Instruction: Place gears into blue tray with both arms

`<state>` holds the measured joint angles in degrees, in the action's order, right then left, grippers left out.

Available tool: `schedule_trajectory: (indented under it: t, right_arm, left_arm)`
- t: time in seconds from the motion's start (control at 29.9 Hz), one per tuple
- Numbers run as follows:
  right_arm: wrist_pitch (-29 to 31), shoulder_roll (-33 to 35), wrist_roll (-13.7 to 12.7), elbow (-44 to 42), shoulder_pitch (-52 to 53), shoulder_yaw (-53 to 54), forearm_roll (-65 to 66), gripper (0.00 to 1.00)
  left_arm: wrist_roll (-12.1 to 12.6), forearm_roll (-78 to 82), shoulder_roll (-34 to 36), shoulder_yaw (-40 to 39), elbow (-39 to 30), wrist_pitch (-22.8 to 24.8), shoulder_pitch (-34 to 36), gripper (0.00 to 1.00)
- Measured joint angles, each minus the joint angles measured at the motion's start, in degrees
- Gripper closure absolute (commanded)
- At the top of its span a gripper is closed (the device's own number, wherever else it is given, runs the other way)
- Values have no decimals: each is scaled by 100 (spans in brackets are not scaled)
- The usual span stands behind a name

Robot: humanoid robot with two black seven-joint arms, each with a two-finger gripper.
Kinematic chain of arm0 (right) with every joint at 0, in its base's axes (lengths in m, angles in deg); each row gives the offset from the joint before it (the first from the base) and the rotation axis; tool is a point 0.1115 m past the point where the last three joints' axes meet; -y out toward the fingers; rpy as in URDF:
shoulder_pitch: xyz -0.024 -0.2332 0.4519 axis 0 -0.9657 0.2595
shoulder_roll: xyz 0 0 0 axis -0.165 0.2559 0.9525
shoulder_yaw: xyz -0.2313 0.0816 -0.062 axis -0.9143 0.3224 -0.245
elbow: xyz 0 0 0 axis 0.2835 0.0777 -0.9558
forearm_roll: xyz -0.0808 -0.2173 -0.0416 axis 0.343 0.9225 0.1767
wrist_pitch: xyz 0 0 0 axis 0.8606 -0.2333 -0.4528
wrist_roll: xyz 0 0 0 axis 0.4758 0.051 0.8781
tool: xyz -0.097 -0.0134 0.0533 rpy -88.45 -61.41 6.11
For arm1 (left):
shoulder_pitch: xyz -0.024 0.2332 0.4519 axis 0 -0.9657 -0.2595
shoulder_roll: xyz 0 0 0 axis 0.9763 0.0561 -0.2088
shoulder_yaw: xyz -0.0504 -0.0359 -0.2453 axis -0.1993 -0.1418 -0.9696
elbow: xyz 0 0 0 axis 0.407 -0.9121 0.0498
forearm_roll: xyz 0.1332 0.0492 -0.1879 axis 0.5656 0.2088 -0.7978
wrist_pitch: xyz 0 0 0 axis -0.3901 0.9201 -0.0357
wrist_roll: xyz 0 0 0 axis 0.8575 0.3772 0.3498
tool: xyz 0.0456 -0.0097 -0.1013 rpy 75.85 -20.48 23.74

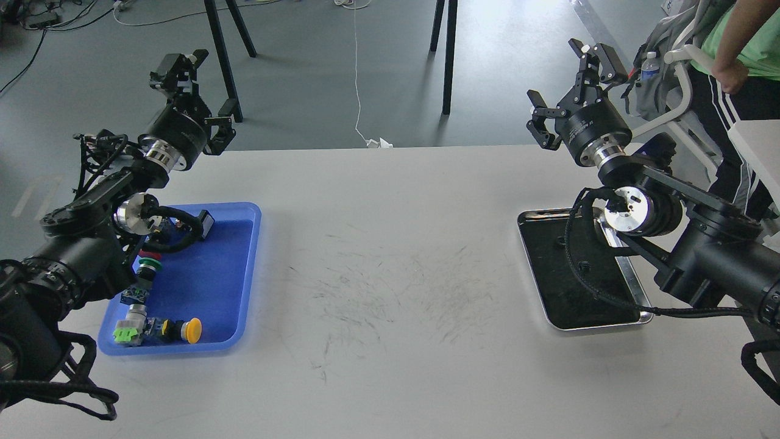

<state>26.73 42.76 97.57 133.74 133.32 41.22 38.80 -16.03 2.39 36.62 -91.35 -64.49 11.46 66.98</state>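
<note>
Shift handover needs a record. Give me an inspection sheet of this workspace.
Surface: grey table, scuffed with dark marks at the centre.
Job's things: blue tray on the left; small dark gears on the metal tray on the right, none seen in the blue tray.
Clutter: push-button switches in the blue tray.
Grippers: left gripper and right gripper raised, open, empty.
Cables: black cable draped over the metal tray; white cord on the floor.
Surroundings: person at right; stand legs behind the table.
</note>
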Motion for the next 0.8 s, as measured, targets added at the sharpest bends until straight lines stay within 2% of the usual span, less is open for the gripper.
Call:
schedule_trajectory:
  t: [0.8]
  right_arm:
    - [-25, 10, 0, -18, 0, 9, -1, 1]
  left_arm:
    - [0, 5, -11, 4, -8, 0, -40, 1]
